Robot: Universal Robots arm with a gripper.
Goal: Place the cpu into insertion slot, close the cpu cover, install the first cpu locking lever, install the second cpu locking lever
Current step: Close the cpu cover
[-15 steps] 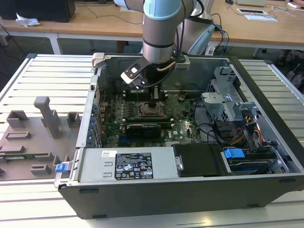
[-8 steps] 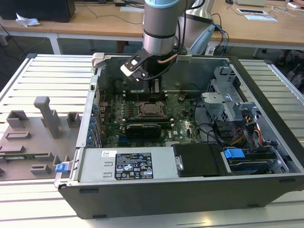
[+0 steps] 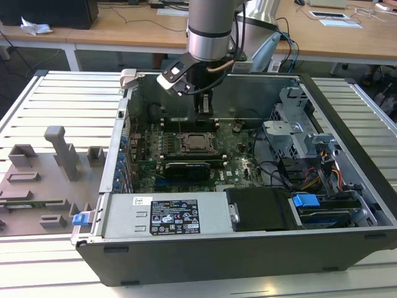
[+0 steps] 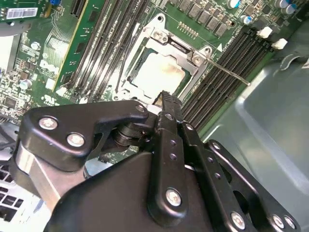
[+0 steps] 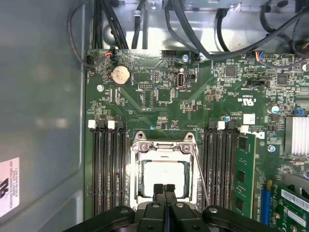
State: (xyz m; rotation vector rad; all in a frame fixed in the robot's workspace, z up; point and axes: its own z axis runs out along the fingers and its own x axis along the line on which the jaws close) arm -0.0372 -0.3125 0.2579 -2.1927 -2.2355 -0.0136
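Your arm (image 3: 211, 31) drops straight down from above into the open computer case (image 3: 248, 242), wrist upright and the gripper (image 3: 205, 107) pointing down at the green motherboard (image 5: 164, 104), just behind the insertion slot (image 3: 193, 143) as the exterior view has it. In both wrist views the gripper (image 5: 164, 189) has its two black fingers pressed together side by side, with nothing between them (the tips are level and meet along their whole length). The fingertips (image 4: 166, 99) sit over one edge of the cpu (image 5: 163, 174), whose pale metal top shows through the window of the cpu cover (image 5: 166, 147); you cannot tell from these angles whether the tips touch the chip or hang just above it. The cpu (image 4: 157, 72) lies flat in the socket and the cpu cover (image 4: 161, 35) lies down around it, its silvery frame on all sides. A thin wire lever (image 4: 229, 72) juts slantwise from one corner of the socket out across the long black memory slots (image 5: 108, 169) beside it. The same lever (image 5: 201, 181) runs along the socket's flank in the first wrist view. The case rests on a slatted metal table (image 3: 62, 93).
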